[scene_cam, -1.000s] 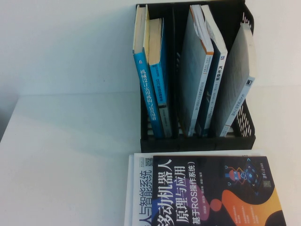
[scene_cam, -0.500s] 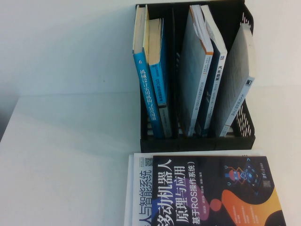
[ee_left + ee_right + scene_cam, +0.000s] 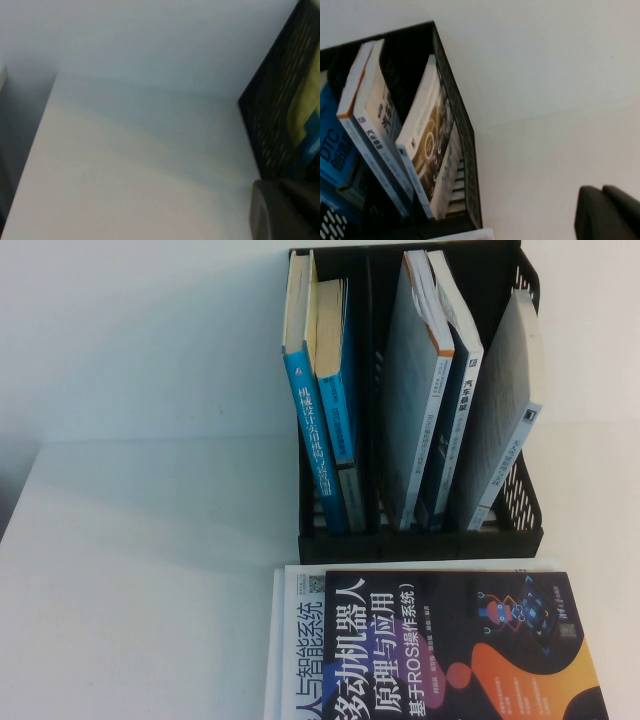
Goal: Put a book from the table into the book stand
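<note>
Black plastic is the first thing you notice from the high view: the book stand (image 3: pixel 415 400) sits at the far side of the table (image 3: pixel 150 570), with two blue-spined books (image 3: pixel 325 390) in its left slot, a couple of white-and-blue books (image 3: pixel 435 380) leaning in the middle one and a pale grey book (image 3: pixel 505 410) tilted in the right one. Just in front of the low lip the book (image 3: pixel 460 650) lies flat, dark cover up with the big white title and the orange swirl, stacked on a white-covered book (image 3: pixel 292 640) that pokes out on its left side. Neither gripper shows up in this shot, so both are somewhere off the near edge. Over to the left wrist view: mostly bare tabletop (image 3: pixel 125 170) and wall, the mesh side of the stand (image 3: pixel 280 105) ahead and off to one side of the left gripper (image 3: pixel 285 210), which is only a dark blurry lump in the corner, well apart from the stand, and I honestly can't tell if it's open or closed. Right wrist view is the same story: the right gripper (image 3: pixel 607 212) is a dark chunk in the corner over white table (image 3: pixel 555 150), the stand's right-hand slot (image 3: pixel 455 125) with the pale book (image 3: pixel 427 145) is ahead of it and off to the side, not touching, and whether it's open or closed can't be made out either.
</note>
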Controlling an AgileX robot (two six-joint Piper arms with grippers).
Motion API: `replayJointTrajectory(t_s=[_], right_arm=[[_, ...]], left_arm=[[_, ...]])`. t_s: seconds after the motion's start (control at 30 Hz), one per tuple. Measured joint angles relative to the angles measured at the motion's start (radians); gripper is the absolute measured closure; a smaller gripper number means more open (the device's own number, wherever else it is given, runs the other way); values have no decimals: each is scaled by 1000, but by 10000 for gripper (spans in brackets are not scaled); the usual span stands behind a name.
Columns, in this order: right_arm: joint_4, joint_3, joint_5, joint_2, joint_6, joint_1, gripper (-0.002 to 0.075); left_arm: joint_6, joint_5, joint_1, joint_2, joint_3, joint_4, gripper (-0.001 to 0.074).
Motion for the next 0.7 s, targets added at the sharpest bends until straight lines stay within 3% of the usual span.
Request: replayJointTrajectory(t_s=[0.2,0.4,0.7], right_arm=[[34,0,54,68,66,0,729],[94,0,152,127,62,0,729],[120,0,276,317,-76,0,729]], left_arm=[[-27,168,0,146,0,-22,738],[-19,201,0,202,2,-133,738],[133,201,0,294,2,-249,738]])
